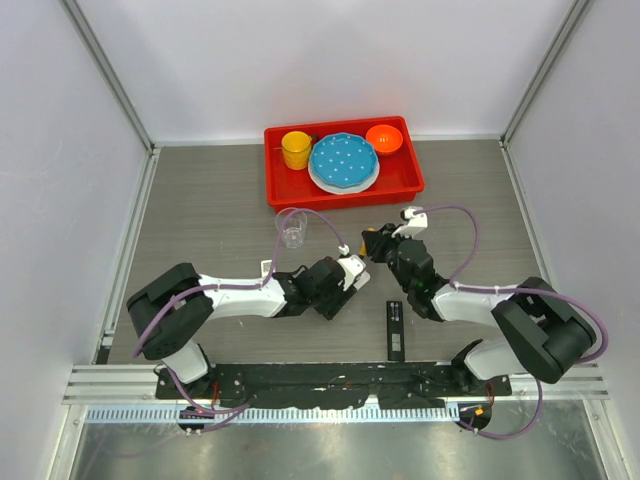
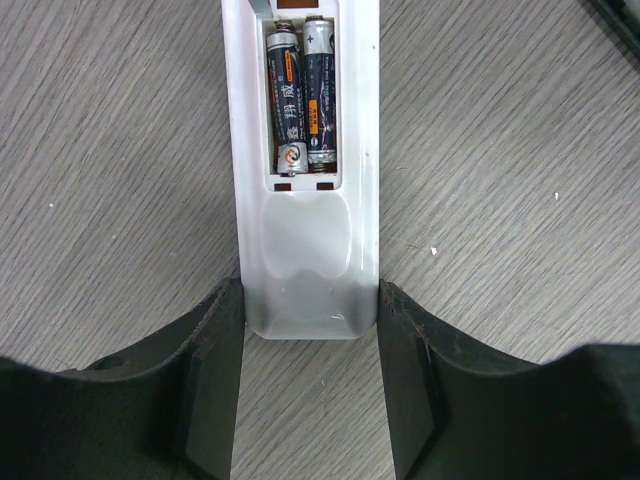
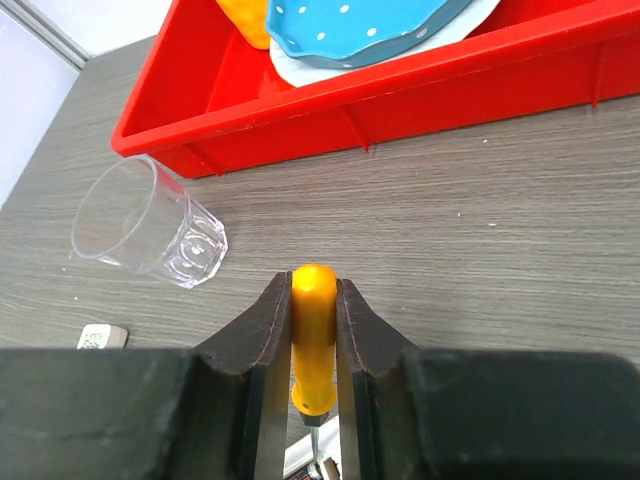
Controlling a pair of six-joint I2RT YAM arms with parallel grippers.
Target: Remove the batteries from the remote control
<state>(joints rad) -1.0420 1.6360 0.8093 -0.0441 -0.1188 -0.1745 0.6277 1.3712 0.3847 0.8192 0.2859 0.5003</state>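
Note:
A white remote (image 2: 305,260) lies back up on the table with its battery bay open. Two dark batteries (image 2: 300,100) with orange print lie side by side in the bay. My left gripper (image 2: 310,335) is shut on the remote's near end, one finger against each side. In the top view the remote (image 1: 353,270) lies between the two arms, with the left gripper (image 1: 343,280) on it. My right gripper (image 3: 314,300) is shut on an orange-handled screwdriver (image 3: 313,340). Its metal tip points down at the remote (image 3: 303,462) below. In the top view the right gripper (image 1: 373,243) hovers just beyond the remote's far end.
A clear glass (image 1: 291,228) stands upright left of the grippers, also in the right wrist view (image 3: 150,225). A red tray (image 1: 410,180) at the back holds a yellow cup, a blue plate and an orange bowl. A slim black piece (image 1: 396,330) lies near the front. A small white tag (image 1: 266,268) lies by the left arm.

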